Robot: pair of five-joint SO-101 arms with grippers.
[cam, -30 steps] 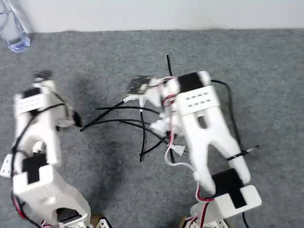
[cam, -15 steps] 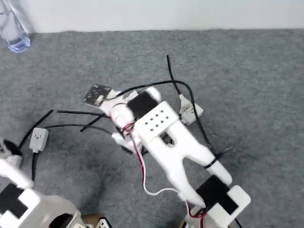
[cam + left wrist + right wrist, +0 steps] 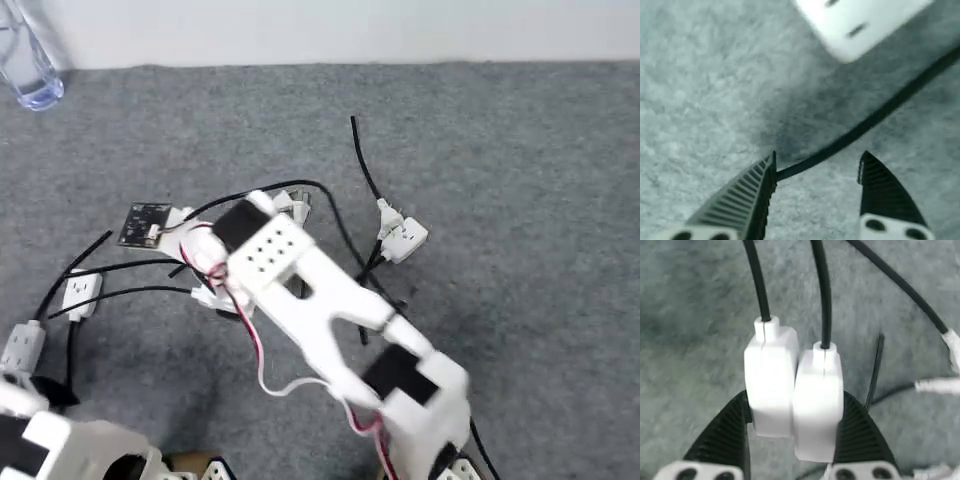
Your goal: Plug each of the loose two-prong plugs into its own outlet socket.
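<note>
We seem to be in a small robotics lab or hobby workshop. Grey carpet covers the work surface up to a bare white wall at 12 o'clock. White plastic arms stand over it, a bare circuit board is mounted on the right arm's wrist, and black cords with white plugs sprawl about.

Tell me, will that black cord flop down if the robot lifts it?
Probably floppy: the black cord bends as it lies on the grey carpet, so it would likely sag when lifted. It looks thin, so it is probably light.
</note>
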